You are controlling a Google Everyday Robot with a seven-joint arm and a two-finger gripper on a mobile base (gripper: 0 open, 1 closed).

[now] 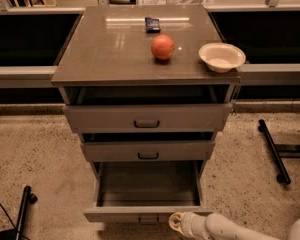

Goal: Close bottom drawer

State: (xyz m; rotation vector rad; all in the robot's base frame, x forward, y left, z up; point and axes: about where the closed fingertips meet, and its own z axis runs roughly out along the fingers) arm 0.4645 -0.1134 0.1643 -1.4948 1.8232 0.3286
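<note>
The bottom drawer (148, 215) of the grey cabinet is pulled far out, and its dark inside shows empty. Its narrow front panel sits near the lower edge of the camera view, with a small dark centre handle (148, 219). My gripper (176, 222) comes in from the lower right on a white arm. Its tip is right at the drawer's front panel, just right of the handle. The top drawer (147, 118) and the middle drawer (148, 151) each stand a little way out.
On the cabinet top (105, 49) lie an orange fruit (162, 47), a cream bowl (221, 57) at the right edge and a small dark packet (152, 24). A black stand leg (273, 151) lies on the floor at right, another (22, 209) at lower left.
</note>
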